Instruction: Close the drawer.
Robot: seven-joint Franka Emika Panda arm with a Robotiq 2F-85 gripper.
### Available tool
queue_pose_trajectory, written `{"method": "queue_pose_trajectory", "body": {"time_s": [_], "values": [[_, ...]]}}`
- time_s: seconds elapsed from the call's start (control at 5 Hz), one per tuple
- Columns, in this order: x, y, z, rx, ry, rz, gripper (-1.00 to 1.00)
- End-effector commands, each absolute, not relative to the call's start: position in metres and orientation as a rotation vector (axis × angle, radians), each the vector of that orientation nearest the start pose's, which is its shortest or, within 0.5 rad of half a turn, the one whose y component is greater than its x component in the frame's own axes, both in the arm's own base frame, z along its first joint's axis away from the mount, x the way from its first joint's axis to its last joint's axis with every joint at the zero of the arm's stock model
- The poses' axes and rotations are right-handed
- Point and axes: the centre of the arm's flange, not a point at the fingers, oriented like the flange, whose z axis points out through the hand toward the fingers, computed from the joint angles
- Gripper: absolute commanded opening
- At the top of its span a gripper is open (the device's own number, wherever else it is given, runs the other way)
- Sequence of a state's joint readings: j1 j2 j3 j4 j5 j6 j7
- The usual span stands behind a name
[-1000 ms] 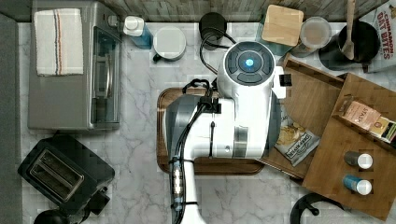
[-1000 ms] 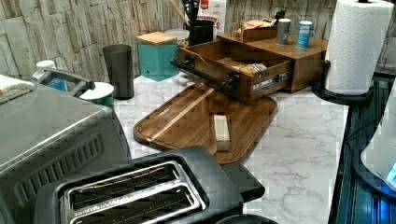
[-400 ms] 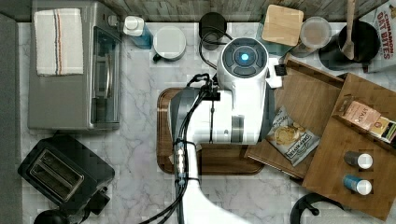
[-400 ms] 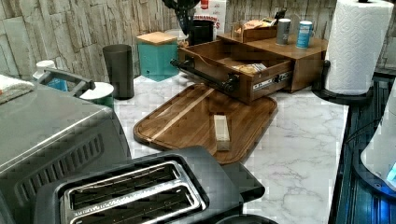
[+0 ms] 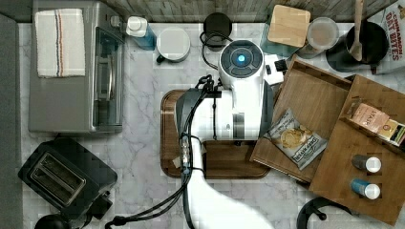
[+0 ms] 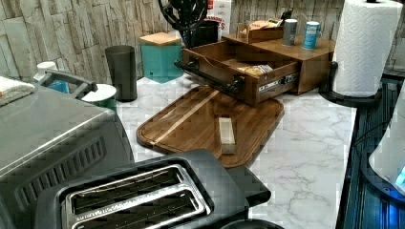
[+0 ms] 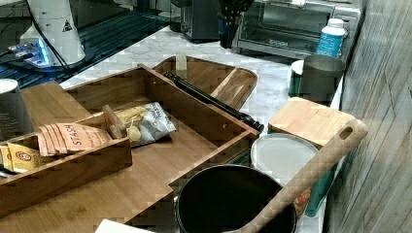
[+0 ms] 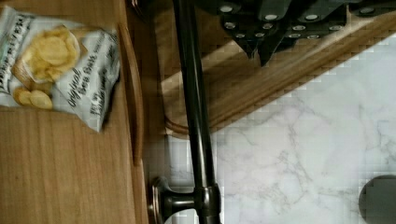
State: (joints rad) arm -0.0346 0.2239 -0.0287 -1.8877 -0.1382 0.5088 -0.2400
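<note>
Drawer (image 5: 313, 102) pulled out, chip bag (image 5: 296, 139) inside. Gripper (image 8: 261, 49) well above black handle bar (image 8: 194, 116); fingers seemingly near-closed, holding nothing, hard to tell.

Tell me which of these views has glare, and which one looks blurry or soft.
The left view has pale glare on the marble counter beside the serving tray. The wrist view is soft: the chip bag in the drawer is smeared, while the dark handle bar reads fairly crisp. The top view is evenly lit, the arm shading the tray beneath.
</note>
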Motion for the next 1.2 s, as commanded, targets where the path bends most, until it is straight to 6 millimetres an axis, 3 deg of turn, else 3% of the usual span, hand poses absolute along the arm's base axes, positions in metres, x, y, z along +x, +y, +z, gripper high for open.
{"method": "queue_pose_trajectory", "body": {"time_s": [0.2,0.4,1.0,1.2], "values": [[0.656,-0.054,0.360,-3.222,0.742,-0.080,-1.00],[0.665,-0.050,0.348,-3.231,0.761,-0.109,-1.00],[0.651,-0.070,0.297,-3.243,0.746,-0.136,-1.00],[0.645,-0.074,0.299,-3.243,0.743,-0.153,-1.00]]}}
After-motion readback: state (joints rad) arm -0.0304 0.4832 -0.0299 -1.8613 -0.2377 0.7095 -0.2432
